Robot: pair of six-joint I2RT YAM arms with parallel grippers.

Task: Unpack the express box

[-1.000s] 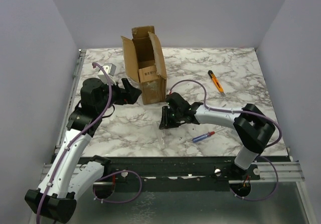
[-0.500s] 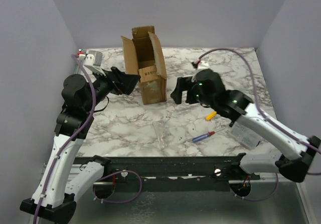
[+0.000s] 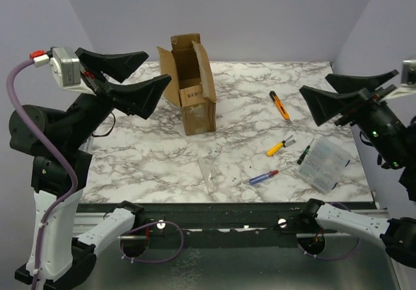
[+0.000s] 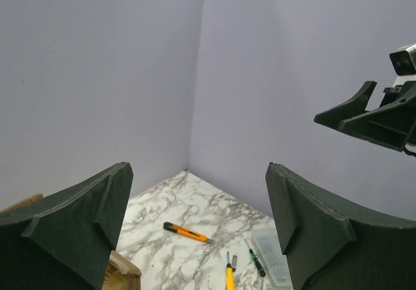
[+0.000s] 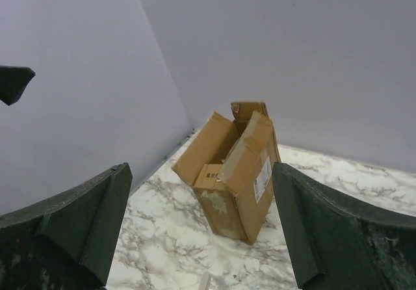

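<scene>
now hands-off: both arms pulled up and away

the left gripper (image 3: 158, 67) and right gripper (image 3: 314, 84), low beside the express box (image 3: 197, 105) a second ago, have swung high above the desk (image 3: 162, 157). both have jaws spread wide and hold nothing. the box stands upright at the back middle, flaps open. screwdrivers (image 3: 265, 176) and a clear case (image 3: 324, 165) lie to its right, so the unpacking looks done, though the box's inside is hidden.

Only a corner of express box (image 4: 122, 276) shows at left wrist view's bottom edge, clear plastic case (image 4: 270, 264) partly hidden there too; label (image 3: 192, 95) print too small to read.
</scene>
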